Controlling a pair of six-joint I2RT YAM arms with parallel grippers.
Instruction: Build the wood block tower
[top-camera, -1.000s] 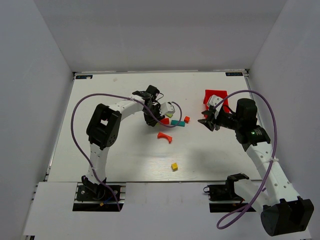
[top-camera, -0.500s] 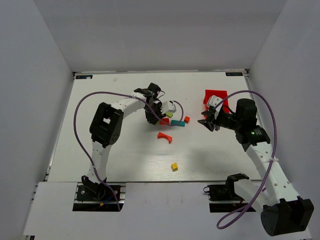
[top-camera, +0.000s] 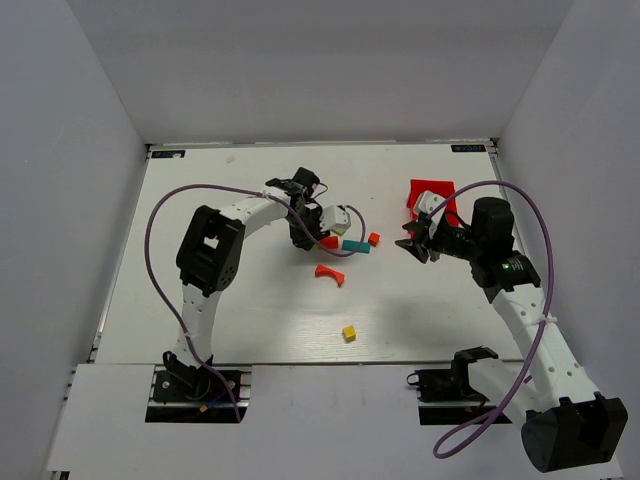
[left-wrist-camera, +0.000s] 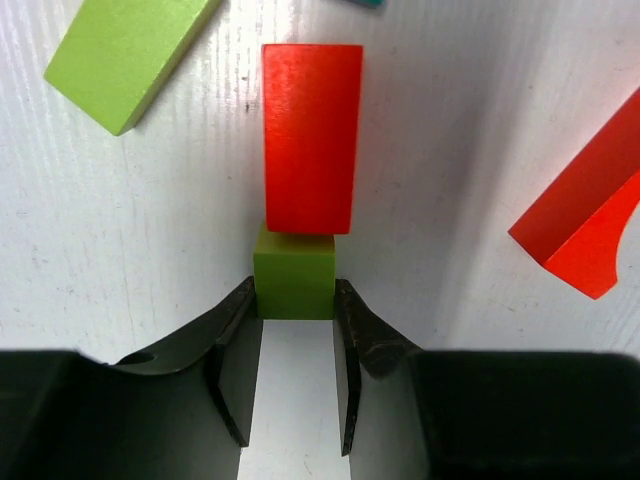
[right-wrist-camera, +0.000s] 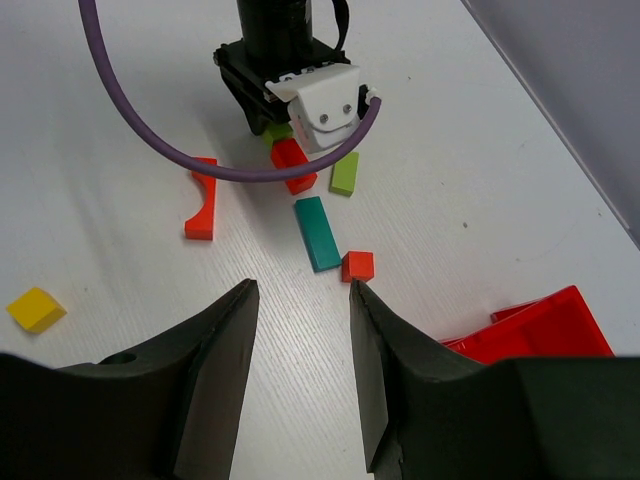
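In the left wrist view a small green cube sits on the table, and my left gripper is shut on it at the fingertips. A red bar lies end-on against the cube's far face. Around them lie a green bar and a red arch. From above, the left gripper is beside the red bar, a teal bar and a small red cube. My right gripper hovers open and empty, short of the small red cube.
A red plastic bin stands at the back right, just behind the right gripper. A yellow cube lies alone toward the near edge. The red arch lies between it and the cluster. The left arm's purple cable loops over the blocks.
The left wrist has shifted very slightly over the block cluster. The blocks and the right arm stay where they were.
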